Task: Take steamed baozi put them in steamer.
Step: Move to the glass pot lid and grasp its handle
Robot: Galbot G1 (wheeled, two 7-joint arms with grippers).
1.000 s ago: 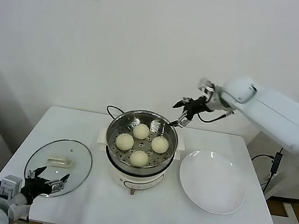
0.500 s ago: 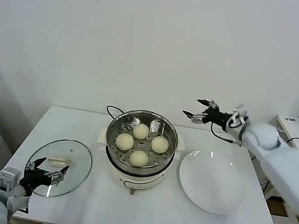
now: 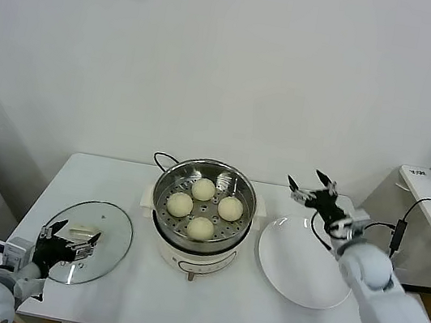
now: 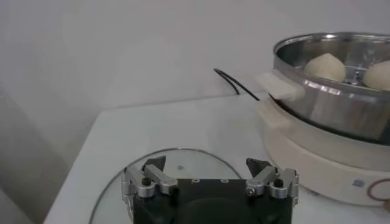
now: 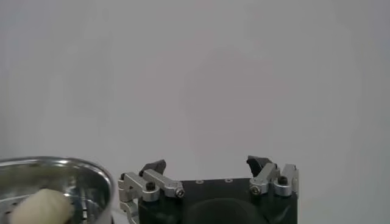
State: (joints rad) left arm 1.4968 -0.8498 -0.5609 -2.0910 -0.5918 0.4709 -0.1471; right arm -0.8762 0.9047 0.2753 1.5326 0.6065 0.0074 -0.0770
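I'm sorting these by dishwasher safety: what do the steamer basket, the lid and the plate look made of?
Steamer: polished steel by its mirror-like shine, on a white, probably plastic base.
Lid: clear glass, the table showing through.
Plate: glossy white, likely ceramic, possibly melamine.

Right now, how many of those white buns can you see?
4, all inside the steamer: one at the back, one left, one right, one at the front. None look hidden.

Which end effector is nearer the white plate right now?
The right. The right end effector, open and empty, hovers over the far edge of the white plate. The left end effector, also open, sits over the glass lid, on the other side of the steamer.
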